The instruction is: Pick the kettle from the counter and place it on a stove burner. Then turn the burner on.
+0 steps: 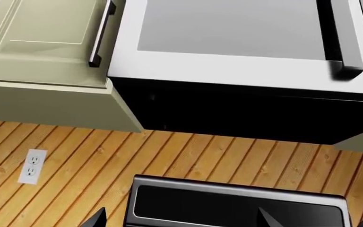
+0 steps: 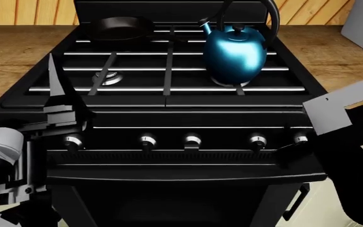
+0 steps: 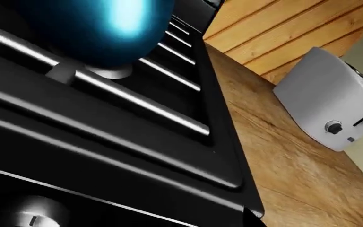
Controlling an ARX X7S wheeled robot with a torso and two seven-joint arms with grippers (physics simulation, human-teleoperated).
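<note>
Head view: kettle (image 2: 235, 53) seated on front-right stove burner (image 2: 230, 81).
Frying pan (image 2: 119, 26) occupies rear-left grate; right gripper (image 2: 298, 144) near knobs, left gripper (image 2: 58, 101) raised; jaw states indeterminate.

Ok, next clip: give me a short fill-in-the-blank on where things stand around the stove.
1. The kettle stands on the stove's front ____ burner.
2. The frying pan sits at the ____ left of the stove.
3. The front panel carries ____ knobs in a row, such as the middle one.
4. The grey appliance stands on the ____ beside the stove.

Missing words: right; back; five; counter
</note>
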